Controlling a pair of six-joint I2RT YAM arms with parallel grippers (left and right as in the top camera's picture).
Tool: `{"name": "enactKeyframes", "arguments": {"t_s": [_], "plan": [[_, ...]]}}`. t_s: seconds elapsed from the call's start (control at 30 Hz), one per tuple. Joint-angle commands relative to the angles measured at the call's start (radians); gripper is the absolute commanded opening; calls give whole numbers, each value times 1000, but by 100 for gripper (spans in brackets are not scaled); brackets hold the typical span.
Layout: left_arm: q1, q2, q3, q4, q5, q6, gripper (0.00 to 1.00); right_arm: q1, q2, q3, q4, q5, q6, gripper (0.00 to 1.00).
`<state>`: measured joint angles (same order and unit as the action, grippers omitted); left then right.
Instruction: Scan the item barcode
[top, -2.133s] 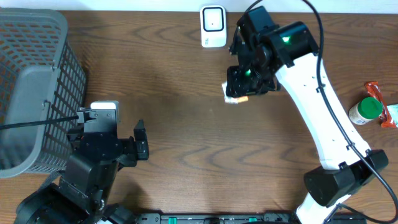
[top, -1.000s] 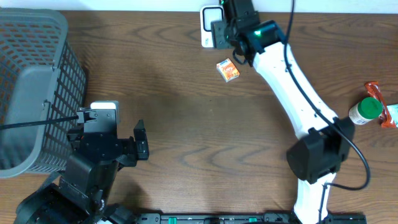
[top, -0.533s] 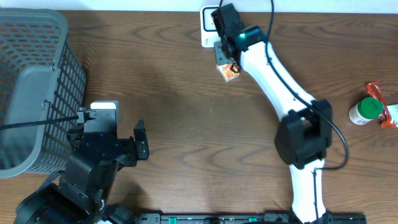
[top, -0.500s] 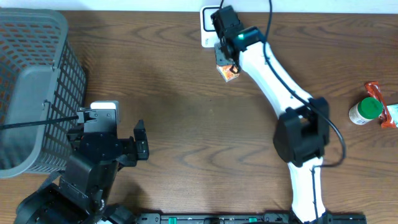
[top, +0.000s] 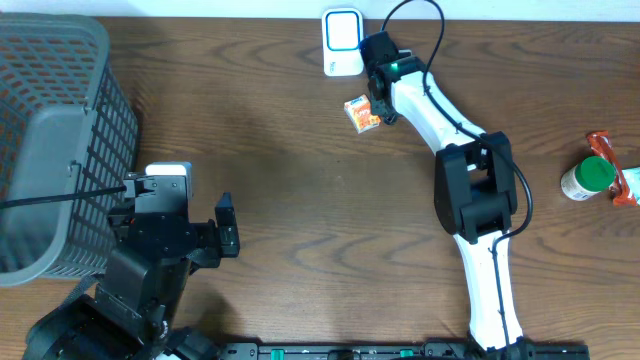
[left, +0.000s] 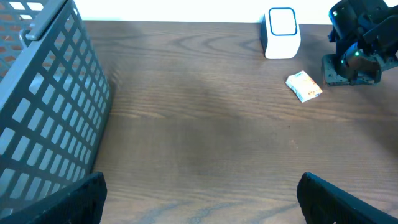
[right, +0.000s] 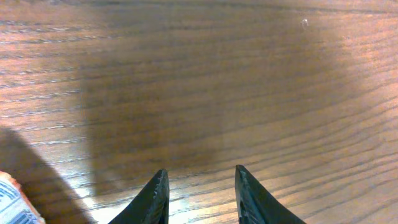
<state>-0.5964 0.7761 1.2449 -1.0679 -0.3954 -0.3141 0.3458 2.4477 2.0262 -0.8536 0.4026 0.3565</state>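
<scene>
The item, a small orange and white box (top: 362, 112), lies flat on the wooden table just below the white scanner (top: 343, 42). My right gripper (top: 381, 103) hovers right beside the box, on its right, touching nothing. In the right wrist view its two dark fingertips (right: 160, 190) stand a little apart over bare wood, and only a corner of the box (right: 13, 202) shows at lower left. The left wrist view takes in the box (left: 304, 86), the scanner (left: 282, 32) and the right gripper (left: 350, 67) from afar. My left gripper (left: 201, 199) is wide open and empty.
A grey mesh basket (top: 50, 130) fills the left side, its wall (left: 43, 118) close to the left arm. A green-capped bottle (top: 588, 178) and a red packet (top: 612, 160) sit at the right edge.
The right arm has let go of the box, drawn in toward the scanner and come back down beside the box. Its jaws have narrowed. The left arm has not moved.
</scene>
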Motion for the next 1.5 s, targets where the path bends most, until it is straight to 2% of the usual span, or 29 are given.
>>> {"name": "enactKeyframes", "arguments": {"t_s": [0.0, 0.23, 0.53, 0.7, 0.77, 0.8, 0.83, 0.87, 0.9, 1.03, 1.1, 1.17, 1.47], "plan": [[2, 0, 3, -2, -13, -4, 98, -1, 15, 0, -41, -86, 17, 27], [2, 0, 3, -2, -13, -4, 98, 39, 15, 0, -178, -383, 17, 21], [2, 0, 3, -2, -13, -4, 98, 91, 6, 3, -204, -634, 9, 24], [2, 0, 3, -2, -13, -4, 98, 94, -28, 5, -210, -674, 10, 26], [2, 0, 3, -2, -13, -4, 98, 94, -58, 5, -217, -672, 4, 32], [2, 0, 3, -2, -13, -4, 98, 94, -83, 7, -223, -669, -10, 44], [2, 0, 3, -2, -13, -4, 98, 94, -106, 9, -226, -666, -38, 57], [2, 0, 3, -2, -13, -4, 98, 94, -132, 9, -225, -659, -75, 82], [2, 0, 3, -2, -13, -4, 98, 96, -153, 9, -219, -643, -122, 99], [2, 0, 3, -2, -13, -4, 98, 112, -187, 9, -142, -388, -255, 99], [2, 0, 3, -2, -13, -4, 98, 115, -167, 3, -95, -325, -325, 99], [2, 0, 3, -2, -13, -4, 98, 114, -130, 0, -52, -331, -431, 99], [2, 0, 3, -2, -13, -4, 98, 117, -61, 0, -6, -401, -632, 99]]}}
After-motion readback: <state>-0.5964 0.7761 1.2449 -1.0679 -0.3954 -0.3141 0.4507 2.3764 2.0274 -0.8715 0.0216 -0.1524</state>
